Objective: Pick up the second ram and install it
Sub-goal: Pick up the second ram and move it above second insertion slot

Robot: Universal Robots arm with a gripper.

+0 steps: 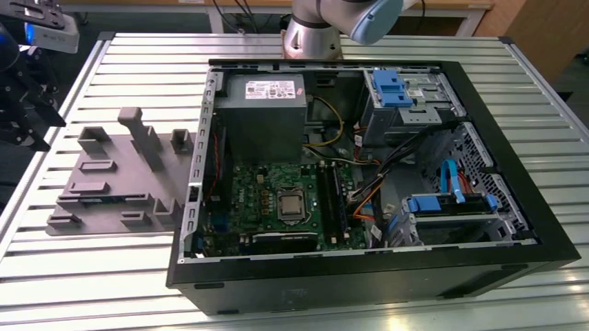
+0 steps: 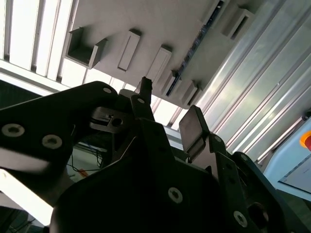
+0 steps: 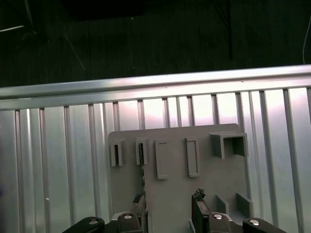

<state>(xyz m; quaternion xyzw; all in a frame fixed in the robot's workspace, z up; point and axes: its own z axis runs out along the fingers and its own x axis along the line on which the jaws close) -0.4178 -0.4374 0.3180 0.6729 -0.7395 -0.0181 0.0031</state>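
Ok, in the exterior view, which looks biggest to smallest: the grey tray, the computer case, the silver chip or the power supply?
1. computer case
2. grey tray
3. power supply
4. silver chip

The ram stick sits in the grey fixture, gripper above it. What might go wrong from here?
1. In the first wrist view the thin dark ram stick, standing on edge in the grey plastic fixture, appears to line up off the middle of the open gripper; a descent may strike the stick's top edge.
2. Loose cables lie beside the green motherboard's memory slots and might snag the stick.
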